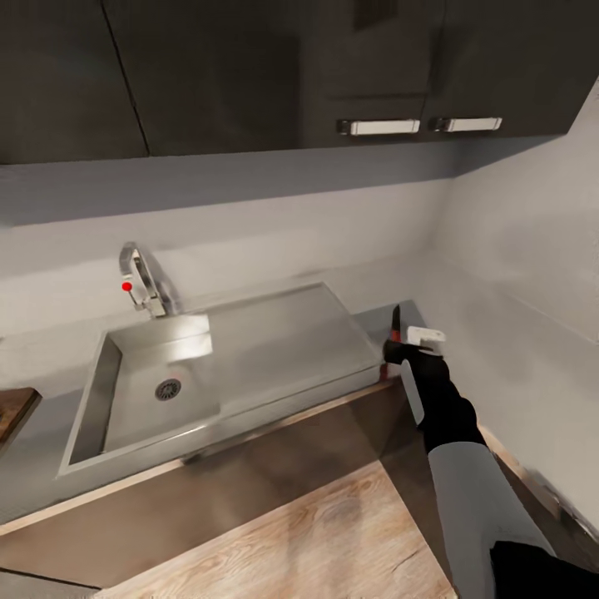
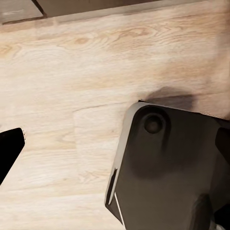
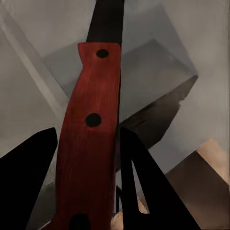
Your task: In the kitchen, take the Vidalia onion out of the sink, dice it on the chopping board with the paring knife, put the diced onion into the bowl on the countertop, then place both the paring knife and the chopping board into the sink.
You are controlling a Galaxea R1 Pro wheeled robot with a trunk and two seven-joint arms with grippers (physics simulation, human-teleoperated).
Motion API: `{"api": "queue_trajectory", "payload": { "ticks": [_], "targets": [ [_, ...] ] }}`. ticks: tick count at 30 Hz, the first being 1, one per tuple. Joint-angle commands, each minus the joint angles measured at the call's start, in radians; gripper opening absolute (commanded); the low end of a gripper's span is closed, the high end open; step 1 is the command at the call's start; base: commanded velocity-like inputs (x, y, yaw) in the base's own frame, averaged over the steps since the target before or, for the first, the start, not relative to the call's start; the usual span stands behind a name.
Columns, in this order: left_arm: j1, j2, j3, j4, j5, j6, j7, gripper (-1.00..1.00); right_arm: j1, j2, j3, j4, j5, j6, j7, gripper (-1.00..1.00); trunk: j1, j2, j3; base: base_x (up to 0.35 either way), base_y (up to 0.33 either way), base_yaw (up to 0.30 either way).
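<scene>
- Knife (image 3: 91, 129): red handle with dark rivets and a dark blade, clamped between the two black fingers of the right claw (image 1: 398, 345), one on each side of the handle.
- From the head view the knife (image 1: 394, 329) stands blade up, over the surface's (image 1: 378, 316) right end near the corner with the side wall, just beyond the drainboard's right edge.
- Sink (image 1: 96, 391) lies to the left along the surface: the basin with its round drain (image 1: 168, 388) sits at the left, the drainboard at the right, the tap (image 1: 140, 283) at the back edge. No onion shows in the basin.
- Board (image 1: 15, 409): a brown wooden corner shows at the surface's far left, well apart from the knife.
- Left claw: the left wrist view looks down on the pale wood floor (image 2: 67, 72) and a dark part of the robot's base (image 2: 172, 163); whether that claw is apart or together I cannot tell.
- Step, as I judge it: carrying the knife, most likely to drop it in the sink near the end of the task.
- Next move calls for swinging the right arm left past the sink until the knife is over the chopping board, keeping the fingers shut on it, so it does not land on the drainboard or slide off the front edge.
</scene>
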Motion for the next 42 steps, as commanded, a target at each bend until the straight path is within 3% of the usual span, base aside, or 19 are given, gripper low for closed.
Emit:
{"api": "queue_trajectory", "payload": {
  "ticks": [1,10,12,16,33,42],
  "targets": [
    [0.0,0.001,-0.002,-0.001,0.003,-0.001,0.001,1.0,-0.001,0.001,-0.002,-0.002,0.005,0.006,0.001,-1.0,0.0,-0.002,0.0,-0.207,0.166,0.014],
    [0.0,0.001,-0.002,-0.001,0.003,-0.001,0.001,1.0,-0.001,0.013,0.001,-0.004,0.004,0.003,0.001,-1.0,0.0,-0.002,0.014,-0.179,0.207,0.132],
    [0.0,0.001,-0.002,-0.001,0.003,-0.001,0.001,1.0,-0.001,0.033,0.001,-0.004,0.005,-0.001,0.001,-1.0,0.0,-0.002,0.016,-0.035,0.295,0.207],
    [0.0,0.001,-0.002,-0.001,0.003,-0.001,0.001,1.0,-0.001,0.044,0.001,-0.004,0.005,-0.003,0.001,-1.0,0.0,-0.002,0.021,-0.008,0.31,0.226],
    [0.0,0.001,-0.002,-0.001,0.003,-0.001,0.001,1.0,-0.001,0.045,0.001,0.001,0.008,-0.004,0.0,-1.0,0.0,-0.002,0.041,-0.195,0.256,0.231],
    [0.0,0.001,-0.002,-0.001,0.003,-0.001,0.001,1.0,-0.001,0.046,0.001,0.007,0.007,-0.005,0.0,-1.0,0.0,-0.002,0.051,-0.045,0.249,0.232]
  ]
}}
